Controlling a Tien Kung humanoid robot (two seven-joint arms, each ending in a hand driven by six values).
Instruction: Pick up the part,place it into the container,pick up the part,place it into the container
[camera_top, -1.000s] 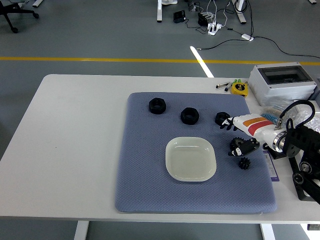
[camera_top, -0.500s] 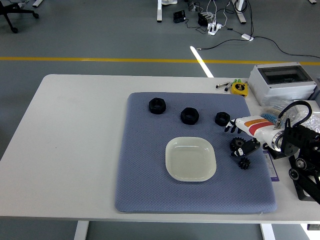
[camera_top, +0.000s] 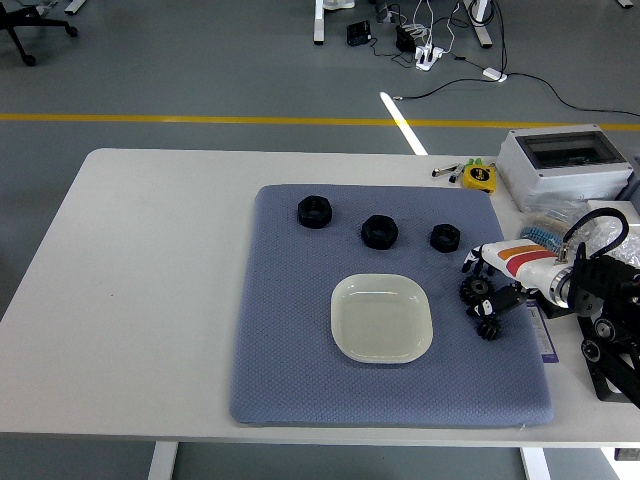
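A pale square dish (camera_top: 381, 318) sits on a blue mat (camera_top: 290, 330). Three black nuts lie in a row at the mat's far side: left (camera_top: 314, 211), middle (camera_top: 379, 230), right (camera_top: 445, 237). Two small black gears lie right of the dish, one farther (camera_top: 472, 291) and one nearer (camera_top: 487, 328). My right hand (camera_top: 487, 283), white with orange stripes, reaches in from the right and hovers at the farther gear. Its fingers (camera_top: 477, 263) are spread and its thumb lies between the two gears. It grips nothing that I can see. My left arm is out of view.
A grey box (camera_top: 567, 165) with a clear lid stands at the table's far right. A yellow tape measure (camera_top: 480, 177) and pens (camera_top: 447, 170) lie beside it. A bag of blue parts (camera_top: 540, 234) lies behind my right wrist.
My right hand has drawn back from the right-hand nut toward the near right and now sits over the two gears. The nuts, gears and dish have not moved.
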